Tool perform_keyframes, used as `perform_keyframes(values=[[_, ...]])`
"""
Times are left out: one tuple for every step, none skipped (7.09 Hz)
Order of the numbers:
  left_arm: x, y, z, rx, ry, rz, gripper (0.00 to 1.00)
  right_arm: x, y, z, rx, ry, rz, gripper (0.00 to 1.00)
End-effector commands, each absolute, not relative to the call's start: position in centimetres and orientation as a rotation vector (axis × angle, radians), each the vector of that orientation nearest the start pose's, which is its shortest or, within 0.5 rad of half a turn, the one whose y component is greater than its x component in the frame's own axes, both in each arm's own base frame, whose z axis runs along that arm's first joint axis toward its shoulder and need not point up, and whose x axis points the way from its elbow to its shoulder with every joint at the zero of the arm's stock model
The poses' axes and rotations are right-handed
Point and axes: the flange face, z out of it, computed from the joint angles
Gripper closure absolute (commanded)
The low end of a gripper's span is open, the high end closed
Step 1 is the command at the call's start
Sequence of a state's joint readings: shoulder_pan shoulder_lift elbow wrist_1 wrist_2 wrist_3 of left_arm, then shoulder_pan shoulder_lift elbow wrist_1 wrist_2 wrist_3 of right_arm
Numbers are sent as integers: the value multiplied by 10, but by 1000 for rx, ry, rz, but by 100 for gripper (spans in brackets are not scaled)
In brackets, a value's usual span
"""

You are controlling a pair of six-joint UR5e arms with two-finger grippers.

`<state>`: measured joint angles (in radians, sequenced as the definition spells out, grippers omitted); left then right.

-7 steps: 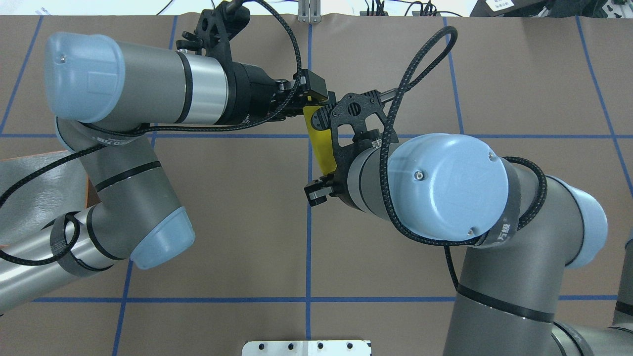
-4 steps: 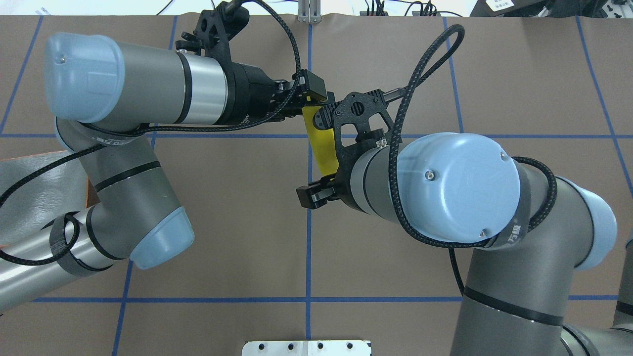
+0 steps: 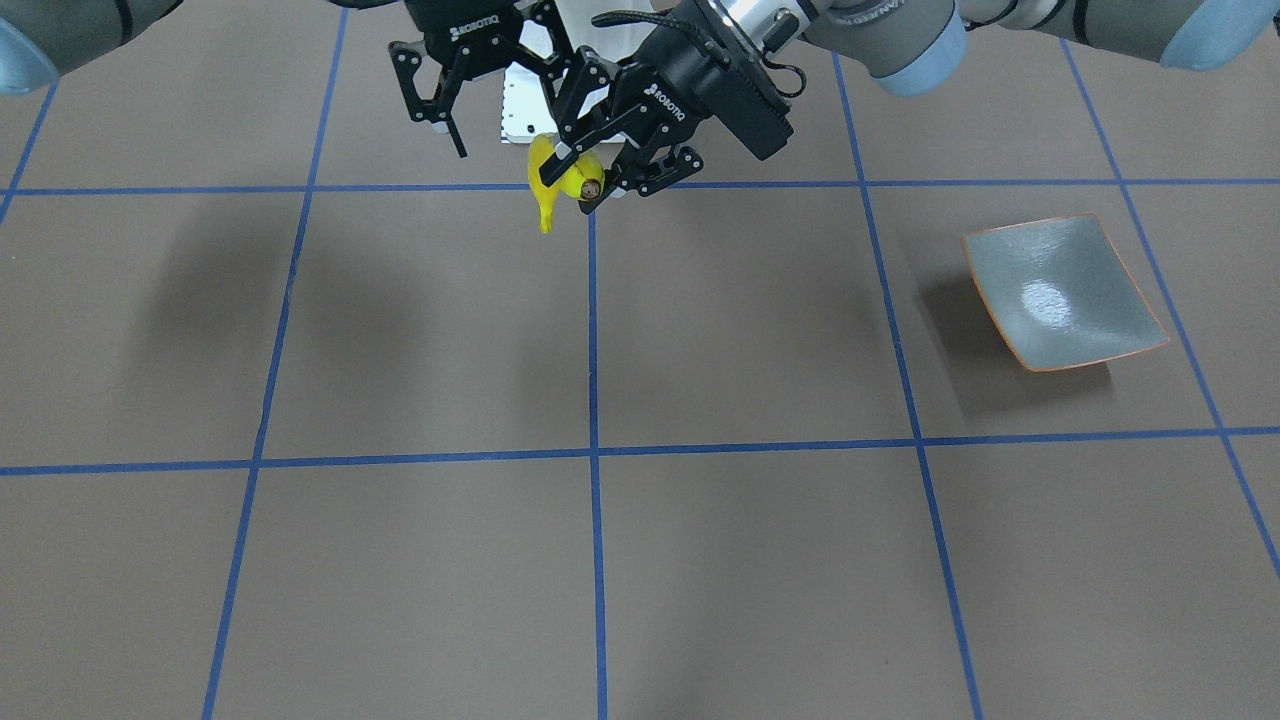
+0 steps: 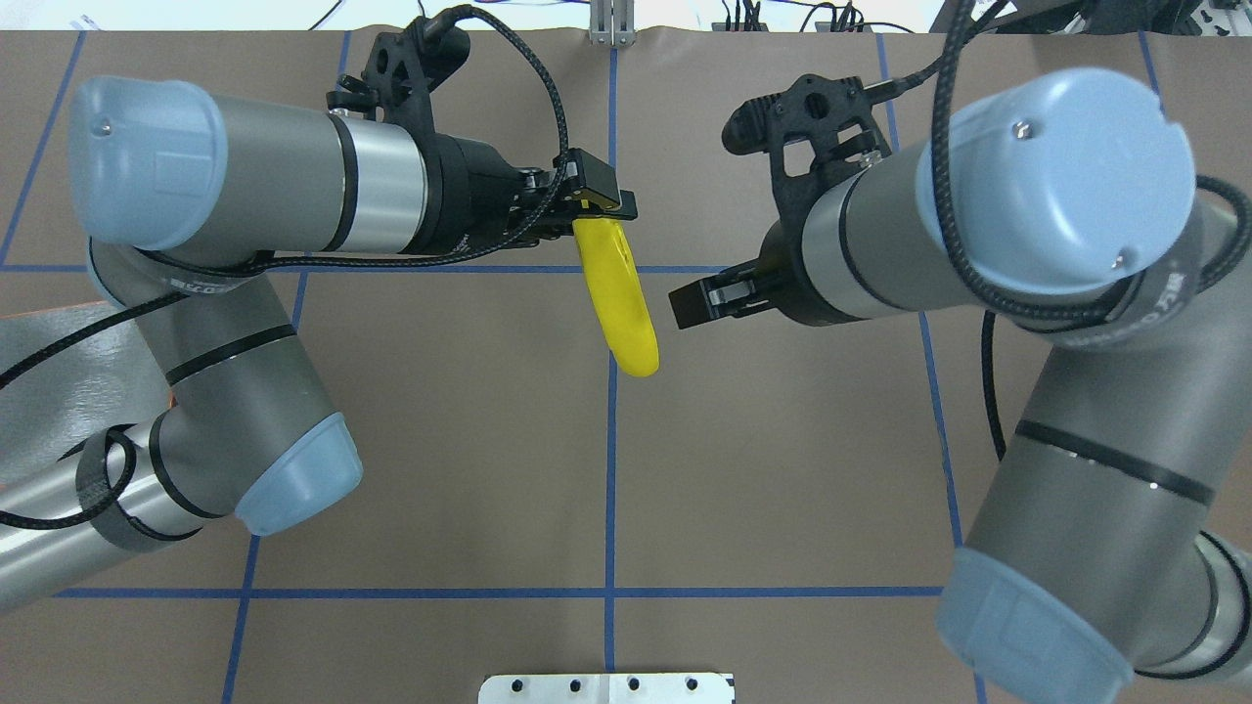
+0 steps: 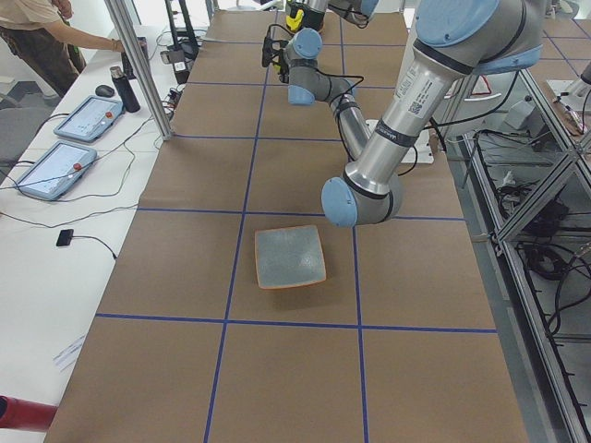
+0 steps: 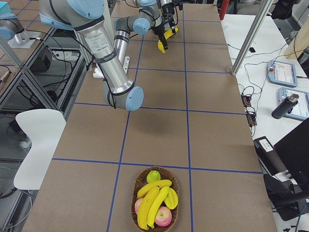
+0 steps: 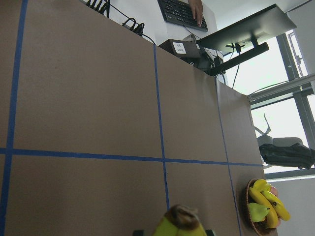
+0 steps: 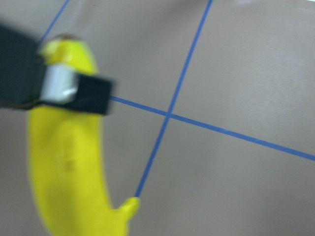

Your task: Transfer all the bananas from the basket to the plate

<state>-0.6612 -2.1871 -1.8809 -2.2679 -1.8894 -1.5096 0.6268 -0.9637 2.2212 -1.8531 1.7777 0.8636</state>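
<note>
One yellow banana [image 4: 618,298] hangs over the middle of the table, and my left gripper [image 4: 595,207] is shut on its brown end; the front view shows the same hold on the banana [image 3: 548,185]. My right gripper [image 3: 500,110] stands open beside it, apart from the fruit, one finger [image 4: 699,298] pointing at it. The right wrist view shows the banana [image 8: 69,162] with a left finger [image 8: 74,91] across it. More bananas [image 6: 154,203] lie in the wicker basket [image 6: 134,200] at the table's right end. The grey-green plate [image 3: 1060,290] sits bare toward the left end.
The basket also holds apples and a green pear [image 6: 153,175]. A white mounting plate [image 4: 606,687] lies at the robot's edge of the table. Tablets and a bottle [image 5: 125,88] sit on a side bench, where a person stands.
My right gripper has let go of the banana and swung away to the right. The banana now hangs from my left gripper alone, which shifted slightly left.
</note>
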Motion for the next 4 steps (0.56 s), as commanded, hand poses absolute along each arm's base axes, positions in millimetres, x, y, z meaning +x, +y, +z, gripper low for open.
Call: perform_keyframes(values=[[364,-419,115,342,1570,-209,100,-286,-429,155,439,-809,-217,0],[348,-408,136,328,1554,-207,100,-262,-454,179,412,-784,-247,0],[330,-406,153,314,1534,-209,100,-239,-484,204,387,-754,-277,0],[305,-408,176,293,1505,-218,100,-209,-513,240,366,-710,-320,0]])
